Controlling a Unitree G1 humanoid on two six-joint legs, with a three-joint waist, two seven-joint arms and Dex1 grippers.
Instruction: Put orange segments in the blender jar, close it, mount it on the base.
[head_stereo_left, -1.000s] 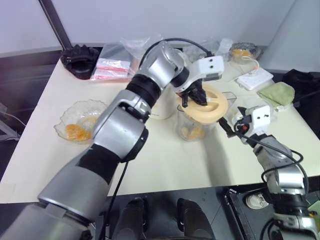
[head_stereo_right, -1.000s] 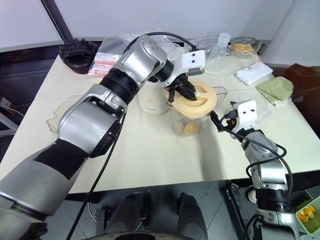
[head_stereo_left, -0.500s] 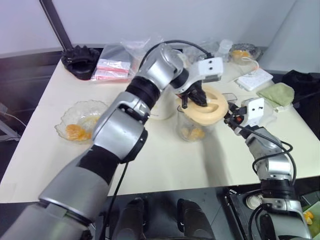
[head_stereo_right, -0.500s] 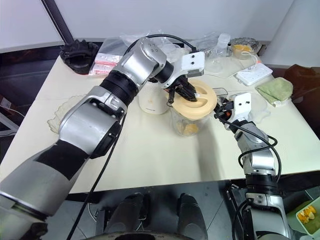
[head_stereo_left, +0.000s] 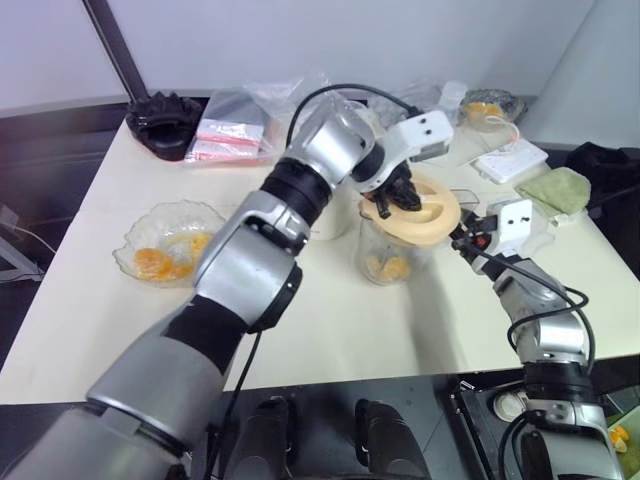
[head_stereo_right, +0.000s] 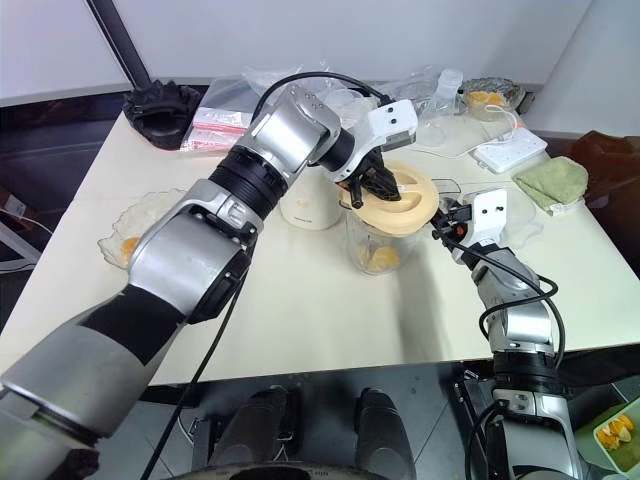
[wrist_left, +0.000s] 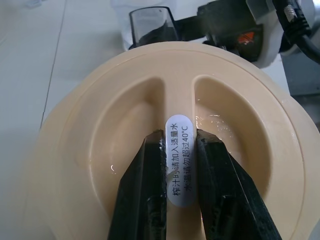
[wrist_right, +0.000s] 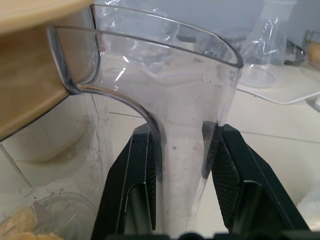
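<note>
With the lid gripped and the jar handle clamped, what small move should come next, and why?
Probably press and twist the lid down level. The left gripper pinches its ridge, the lid sits tilted on the jar, and the right gripper steadies the handle.

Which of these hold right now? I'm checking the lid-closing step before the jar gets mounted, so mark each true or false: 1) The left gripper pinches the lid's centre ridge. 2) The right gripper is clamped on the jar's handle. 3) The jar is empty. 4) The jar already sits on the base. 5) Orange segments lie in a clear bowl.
1) True: the left gripper is shut on the ridge of the cream lid.
2) True: the right gripper clamps the blender jar by its handle.
3) False: orange segments lie at its bottom.
4) False: the jar stands on the table, beside the base.
5) True: the clear bowl holds some.
</note>
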